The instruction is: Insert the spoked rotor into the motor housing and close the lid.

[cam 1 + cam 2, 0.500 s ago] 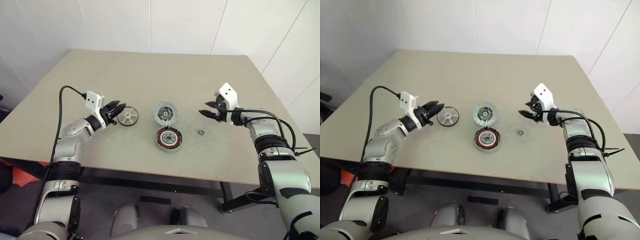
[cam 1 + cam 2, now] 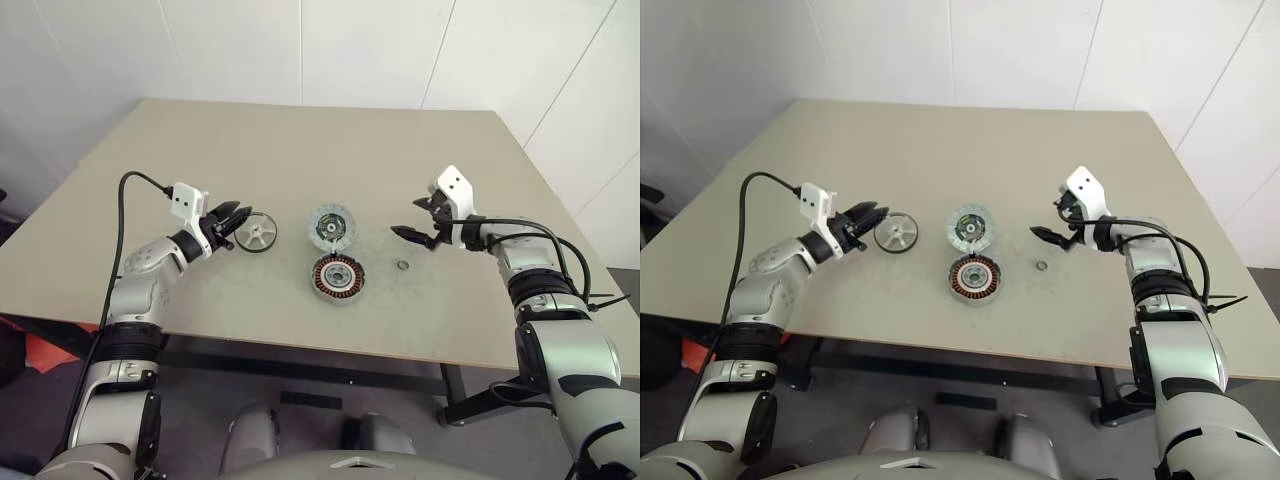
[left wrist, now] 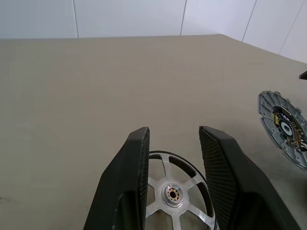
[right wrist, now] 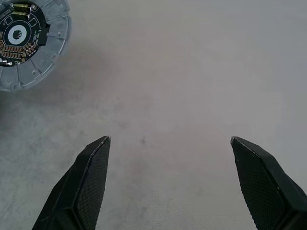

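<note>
The spoked rotor (image 2: 257,232) lies flat on the table, left of centre. My left gripper (image 2: 236,219) is at its left edge, fingers partly open. In the left wrist view the two fingers (image 3: 136,163) stand on either side of the rotor (image 3: 175,191), and no grip on it shows. The lid (image 2: 330,226) lies flat mid-table, its circuit face up. The motor housing (image 2: 338,277) sits just in front of it, copper windings showing. My right gripper (image 2: 410,217) hovers to the right of the lid, wide open and empty, with the lid (image 4: 24,43) off to one side in its wrist view.
A tiny dark ring (image 2: 402,266) lies on the table (image 2: 300,150), right of the housing and below my right gripper. The table's front edge runs beneath both arms. White walls stand behind the far edge.
My right gripper's fingers have spread wider apart. The left gripper and the parts on the table have not moved.
</note>
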### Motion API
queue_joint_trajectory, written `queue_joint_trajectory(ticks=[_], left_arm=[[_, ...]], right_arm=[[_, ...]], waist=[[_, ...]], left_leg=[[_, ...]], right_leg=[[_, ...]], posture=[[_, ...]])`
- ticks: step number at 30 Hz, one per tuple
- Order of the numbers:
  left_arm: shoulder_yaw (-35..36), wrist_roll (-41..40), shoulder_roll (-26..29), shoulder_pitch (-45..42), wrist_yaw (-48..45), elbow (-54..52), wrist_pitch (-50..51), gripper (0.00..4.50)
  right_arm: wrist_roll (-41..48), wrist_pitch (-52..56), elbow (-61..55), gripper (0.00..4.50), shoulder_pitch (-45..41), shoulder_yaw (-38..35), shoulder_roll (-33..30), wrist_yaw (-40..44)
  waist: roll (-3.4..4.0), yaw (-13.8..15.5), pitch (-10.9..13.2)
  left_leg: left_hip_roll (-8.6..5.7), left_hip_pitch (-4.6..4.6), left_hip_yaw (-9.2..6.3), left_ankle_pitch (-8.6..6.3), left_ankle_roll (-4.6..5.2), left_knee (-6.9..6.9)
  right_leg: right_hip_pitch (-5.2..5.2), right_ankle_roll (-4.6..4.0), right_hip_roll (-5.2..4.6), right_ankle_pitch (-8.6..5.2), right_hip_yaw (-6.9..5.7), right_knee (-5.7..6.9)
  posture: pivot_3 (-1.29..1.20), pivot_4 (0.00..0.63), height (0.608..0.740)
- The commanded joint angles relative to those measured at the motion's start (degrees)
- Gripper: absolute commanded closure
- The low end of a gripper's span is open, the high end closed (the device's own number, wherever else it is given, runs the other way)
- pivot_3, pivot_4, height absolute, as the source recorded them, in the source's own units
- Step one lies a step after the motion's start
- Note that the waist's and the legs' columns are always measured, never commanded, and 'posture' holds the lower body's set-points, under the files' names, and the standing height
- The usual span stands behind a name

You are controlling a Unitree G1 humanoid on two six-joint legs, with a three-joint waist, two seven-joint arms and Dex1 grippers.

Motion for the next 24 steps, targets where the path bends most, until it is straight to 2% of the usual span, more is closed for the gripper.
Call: queue_joint_trajectory(ticks=[1, 5, 8, 10, 17, 24], left_arm=[[0.3, -0.5, 0.2, -1.2, -0.3, -0.9, -0.6, 2.81], [-0.1, -0.2, 0.1, -1.5, -0.5, -0.8, -0.7, 2.81], [-1.0, -0.3, -0.1, -2.0, -1.3, -1.5, -0.2, 2.81], [-1.3, -0.1, -0.2, -2.6, -1.6, -1.1, -0.2, 2.81], [-2.2, 0.8, -0.9, -4.4, -1.6, 2.0, -1.6, 2.81], [-1.6, 1.2, -0.9, -3.7, -0.9, 1.9, -1.8, 2.81]], right_arm=[[0.8, 1.0, -5.8, 0.03, -1.1, 0.7, -0.7, 2.9], [-1.0, 4.3, -21.0, 0.03, 2.3, 6.0, -4.0, 11.0], [1.0, 9.9, -36.0, 0.03, 5.1, 10.4, -5.0, 18.2], [0.2, 10.5, -41.5, 0.03, 6.6, 13.5, -5.8, 21.0], [-5.7, 5.3, -41.7, 0.03, 4.7, 22.1, -4.8, 23.2], [-7.3, 1.8, -40.6, 0.03, 3.1, 25.0, -2.9, 24.2]], waist=[[0.0, 0.0, 0.0], [0.0, 0.0, 0.0], [0.0, 0.1, 0.0], [-0.01, 0.1, 0.0], [-0.01, 0.2, 0.0], [-0.01, -0.2, 0.0]], left_leg=[[0.0, 0.0, 0.0, 0.0, 0.0, 0.0], [0.01, -0.01, -0.01, 0.0, 0.0, -0.01], [0.01, -0.04, -0.04, -0.01, 0.03, -0.01], [0.03, 0.0, -0.05, -0.02, 0.04, -0.01], [-0.03, 0.16, -0.08, -0.03, -0.05, 0.01], [-0.01, 0.14, -0.09, -0.05, -0.1, -0.02]], right_leg=[[0.0, 0.0, 0.0, 0.0, 0.0, 0.0], [0.0, 0.0, 0.01, 0.0, -0.01, -0.01], [0.0, 0.01, 0.01, 0.0, -0.01, -0.04], [0.03, 0.02, 0.02, -0.01, -0.01, -0.06], [0.24, 0.07, -0.01, 0.02, -0.01, -0.07], [0.22, 0.07, 0.0, 0.02, -0.01, -0.07]], posture=[[0.0, 0.0, 0.74], [0.0, 0.0, 0.74], [0.0, 0.0, 0.74], [0.0, 0.0, 0.74], [0.0, 0.0, 0.74], [0.0, 0.0, 0.74]])
